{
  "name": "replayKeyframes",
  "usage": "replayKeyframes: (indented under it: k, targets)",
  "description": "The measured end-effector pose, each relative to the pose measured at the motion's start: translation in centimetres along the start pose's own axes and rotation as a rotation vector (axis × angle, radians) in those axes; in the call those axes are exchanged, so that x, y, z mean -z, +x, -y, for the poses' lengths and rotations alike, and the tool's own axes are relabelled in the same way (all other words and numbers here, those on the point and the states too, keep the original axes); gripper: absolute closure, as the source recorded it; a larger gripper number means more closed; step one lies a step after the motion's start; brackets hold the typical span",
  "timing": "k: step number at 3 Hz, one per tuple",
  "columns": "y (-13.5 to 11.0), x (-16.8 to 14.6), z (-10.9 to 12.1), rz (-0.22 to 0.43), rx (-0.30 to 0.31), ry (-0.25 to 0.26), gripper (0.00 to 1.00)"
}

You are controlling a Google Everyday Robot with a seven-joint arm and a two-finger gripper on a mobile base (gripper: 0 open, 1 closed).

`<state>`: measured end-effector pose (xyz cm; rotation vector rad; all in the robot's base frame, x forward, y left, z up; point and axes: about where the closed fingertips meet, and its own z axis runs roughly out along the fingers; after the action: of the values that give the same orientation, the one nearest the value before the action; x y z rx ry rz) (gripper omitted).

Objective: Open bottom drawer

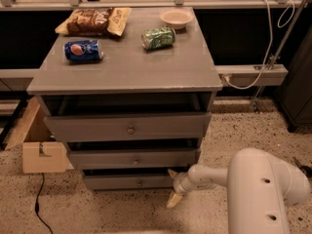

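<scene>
The bottom drawer (127, 182) is the lowest and narrowest grey front of three, with a small round knob (140, 183) at its centre. It stands slightly out from the cabinet. My gripper (172, 186) is at the drawer's right end, low near the floor, on the end of my white arm (253, 184). Its two tan fingers (174, 199) are spread apart, one up by the drawer's top corner and one down near the floor. Nothing is held.
The cabinet top (126, 69) carries a blue can (83, 50), a green can (158, 37), a chip bag (92, 21) and a white bowl (176, 18). A cardboard box (36, 145) sits on the floor at left. A cable (40, 206) lies nearby.
</scene>
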<state>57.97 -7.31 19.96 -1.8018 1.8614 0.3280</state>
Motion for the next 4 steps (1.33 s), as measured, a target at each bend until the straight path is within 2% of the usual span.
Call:
replayKeyframes:
  k: [1,3,4]
  targets:
    - [0.0,-0.8,1.2,-0.004,0.007,0.016,0.0]
    - [0.5,-3.8,3.0,0.021,-0.005,-0.017,0.0]
    - [0.8,-4.3,2.5,0.022,-0.012,-0.037,0.19]
